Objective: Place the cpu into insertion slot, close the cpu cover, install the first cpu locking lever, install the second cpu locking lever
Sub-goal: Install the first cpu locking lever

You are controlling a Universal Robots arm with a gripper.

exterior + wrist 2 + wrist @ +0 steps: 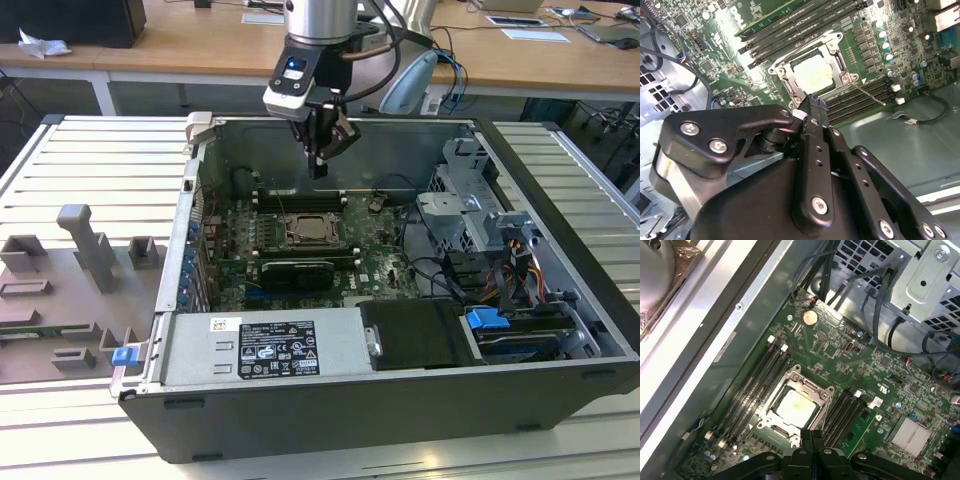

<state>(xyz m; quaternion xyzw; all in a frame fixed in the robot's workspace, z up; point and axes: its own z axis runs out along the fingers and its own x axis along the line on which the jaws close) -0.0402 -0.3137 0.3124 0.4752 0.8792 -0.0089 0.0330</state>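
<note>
Light wooden desks [180,45] stand behind a ribbed aluminium worktable [70,165] under even light.

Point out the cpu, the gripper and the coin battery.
cpu [796,407]: first wrist view, centre of top.
gripper [319,168]: exterior view, between fingertips.
coin battery [810,316]: first wrist view, centre of face.

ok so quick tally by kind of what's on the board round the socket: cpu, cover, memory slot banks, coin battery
cpu: 1
cpu cover: 1
memory slot banks: 2
coin battery: 1
total: 5
</note>
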